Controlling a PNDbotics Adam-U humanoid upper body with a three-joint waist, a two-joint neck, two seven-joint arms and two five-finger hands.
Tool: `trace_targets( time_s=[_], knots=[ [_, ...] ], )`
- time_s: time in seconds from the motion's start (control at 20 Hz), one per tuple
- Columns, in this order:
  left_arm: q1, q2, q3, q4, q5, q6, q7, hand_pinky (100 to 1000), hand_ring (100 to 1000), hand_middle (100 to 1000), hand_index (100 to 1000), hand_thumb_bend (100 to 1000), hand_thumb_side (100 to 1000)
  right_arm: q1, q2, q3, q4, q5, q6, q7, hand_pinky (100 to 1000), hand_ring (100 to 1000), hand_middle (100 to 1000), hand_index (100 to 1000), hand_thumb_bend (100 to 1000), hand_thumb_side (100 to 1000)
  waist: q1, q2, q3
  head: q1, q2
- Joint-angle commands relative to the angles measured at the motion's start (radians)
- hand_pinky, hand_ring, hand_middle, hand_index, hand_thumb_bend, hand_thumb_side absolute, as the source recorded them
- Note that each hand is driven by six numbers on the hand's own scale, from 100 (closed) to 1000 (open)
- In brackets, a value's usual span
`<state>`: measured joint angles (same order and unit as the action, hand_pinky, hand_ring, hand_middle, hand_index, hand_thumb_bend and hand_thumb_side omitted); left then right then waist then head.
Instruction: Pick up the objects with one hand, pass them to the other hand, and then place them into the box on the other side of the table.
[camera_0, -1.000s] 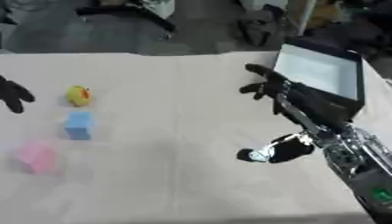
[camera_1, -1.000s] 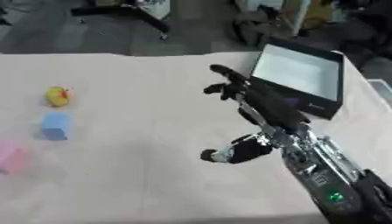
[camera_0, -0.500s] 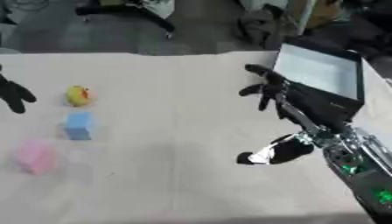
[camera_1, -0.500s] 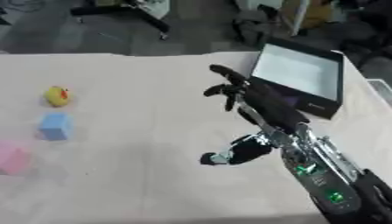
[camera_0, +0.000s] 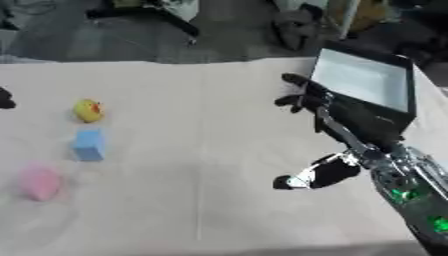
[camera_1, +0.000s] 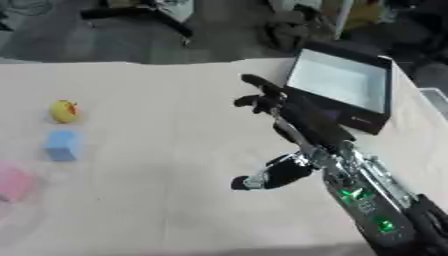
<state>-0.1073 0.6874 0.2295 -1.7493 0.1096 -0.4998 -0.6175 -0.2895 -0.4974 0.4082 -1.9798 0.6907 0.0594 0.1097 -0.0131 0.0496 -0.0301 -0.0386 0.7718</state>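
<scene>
A yellow duck (camera_0: 87, 110), a blue block (camera_0: 88, 145) and a pink object (camera_0: 39, 181) lie in a column on the left of the cloth-covered table. At the right stands a black box (camera_0: 376, 120) with a white inside, empty as far as I see. My right hand (camera_0: 302, 95) hovers beside the box's near-left corner, fingers spread and holding nothing. Only a dark sliver of my left hand (camera_0: 4, 97) shows at the left edge, a little left of the duck.
My right forearm (camera_1: 350, 175) runs from the lower right corner up to the hand, and a black and silver part (camera_1: 267, 175) of it juts left over the table. Chair bases and dark clutter stand on the floor beyond the far edge.
My left hand has drawn back to the left, almost out of view. The right hand and the three objects have hardly moved.
</scene>
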Motion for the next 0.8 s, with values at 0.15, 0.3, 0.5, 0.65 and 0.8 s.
trace_targets(
  time_s=[0.15,0.3,0.5,0.65,0.8],
  knots=[
    [-0.032,0.175,-0.047,0.077,-0.323,-0.405,-0.254,737,745,741,946,455,472,-0.012,-0.025,-0.004,-0.020,-0.004,0.001,-0.001,373,715,1000,834,843,304,0.011,-0.015,-0.003,0.009,-0.002],
    [-0.061,0.225,-0.141,0.099,-0.521,-0.407,-0.162,739,755,747,942,588,506,-0.013,-0.026,-0.001,-0.020,-0.008,0.000,0.001,373,717,1000,833,851,296,0.012,-0.015,-0.006,0.011,-0.002],
    [-0.104,0.247,-0.257,0.140,-0.767,-0.407,-0.032,743,765,753,942,672,536,-0.015,-0.025,0.002,-0.020,-0.015,-0.001,0.005,373,717,1000,833,857,292,0.011,-0.014,-0.012,0.016,-0.002],
    [-0.123,0.252,-0.309,0.194,-0.946,-0.407,0.099,743,770,751,936,705,562,-0.015,-0.025,0.003,-0.020,-0.017,-0.001,0.006,372,718,1000,832,861,288,0.012,-0.015,-0.015,0.020,-0.002],
    [-0.137,0.250,-0.341,0.278,-1.145,-0.407,0.269,743,771,745,925,717,570,-0.017,-0.025,0.004,-0.020,-0.020,-0.002,0.008,372,718,1000,832,865,284,0.013,-0.015,-0.018,0.021,-0.002]
  ],
)
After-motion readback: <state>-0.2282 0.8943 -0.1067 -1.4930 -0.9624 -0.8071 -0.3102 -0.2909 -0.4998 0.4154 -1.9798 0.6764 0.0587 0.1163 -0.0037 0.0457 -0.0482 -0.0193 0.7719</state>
